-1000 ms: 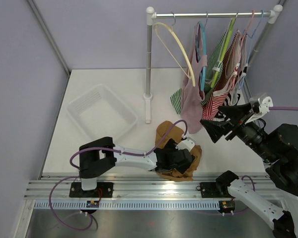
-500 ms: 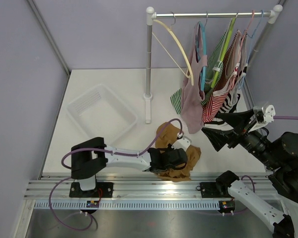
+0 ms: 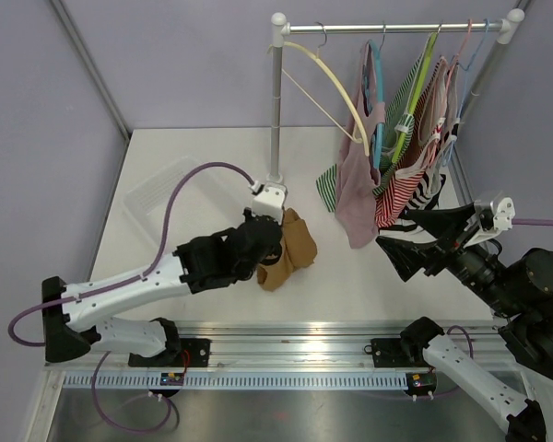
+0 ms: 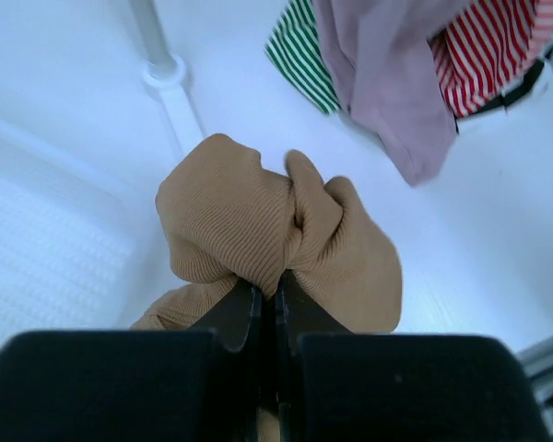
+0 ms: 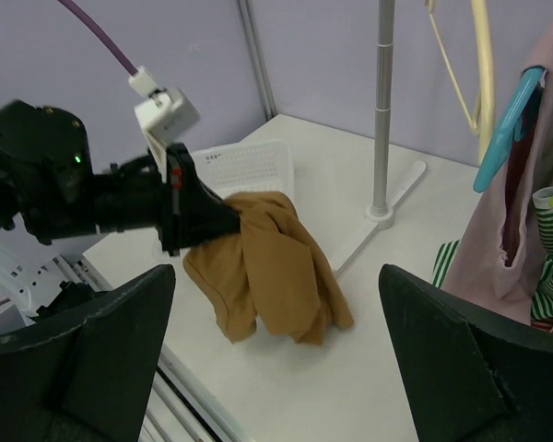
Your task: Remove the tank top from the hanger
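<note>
Tank top point(image 3: 293, 247) is off the hanger point(image 3: 345, 96). It's bunched in your left gripper point(image 4: 269, 293), jaws pinched tight on the fabric, held above the table point(image 3: 212, 147) just beside the rack post point(image 3: 276, 110). Your right gripper point(image 3: 396, 233) is spread wide, holding nothing, near the hung clothes point(image 3: 355, 193). Removal looks done; this is the carry step. Next move is likely 1 swing left over the basket point(image 3: 146, 197), then let go.
</note>
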`<state>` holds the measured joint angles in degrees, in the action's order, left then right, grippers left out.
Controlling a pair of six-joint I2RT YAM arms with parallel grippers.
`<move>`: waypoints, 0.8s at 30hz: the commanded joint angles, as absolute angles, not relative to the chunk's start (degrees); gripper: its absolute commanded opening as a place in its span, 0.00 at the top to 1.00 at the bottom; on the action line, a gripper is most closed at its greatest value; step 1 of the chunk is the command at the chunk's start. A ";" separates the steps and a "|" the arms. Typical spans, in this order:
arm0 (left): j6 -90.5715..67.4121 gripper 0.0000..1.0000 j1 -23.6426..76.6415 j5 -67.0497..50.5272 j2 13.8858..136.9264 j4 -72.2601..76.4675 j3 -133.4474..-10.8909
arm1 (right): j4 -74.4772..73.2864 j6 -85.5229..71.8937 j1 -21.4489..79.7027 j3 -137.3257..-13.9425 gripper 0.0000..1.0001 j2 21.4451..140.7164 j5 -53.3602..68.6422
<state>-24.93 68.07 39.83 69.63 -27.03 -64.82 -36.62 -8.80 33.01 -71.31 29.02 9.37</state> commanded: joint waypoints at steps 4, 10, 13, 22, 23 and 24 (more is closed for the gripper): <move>-18.55 1.00 60.75 45.88 62.58 -29.97 -76.54 | -32.87 -9.23 33.40 -70.75 0.01 28.56 6.42; -17.58 1.00 48.28 42.90 61.53 -32.26 -80.85 | -32.87 -9.40 33.40 -70.84 0.01 28.65 5.36; -18.45 1.00 41.78 41.05 62.40 -33.39 -82.17 | -32.70 -9.49 33.40 -70.75 0.01 28.65 5.36; -24.60 1.00 22.62 31.56 66.71 -35.24 -81.83 | -32.96 -9.32 33.40 -70.58 0.01 29.88 5.28; -25.13 1.00 21.20 29.55 67.67 -35.07 -81.22 | -33.13 -9.06 33.40 -70.66 0.01 30.06 5.27; -25.57 1.00 18.75 28.31 68.28 -34.81 -81.04 | -33.13 -9.05 33.40 -70.66 0.00 30.32 5.19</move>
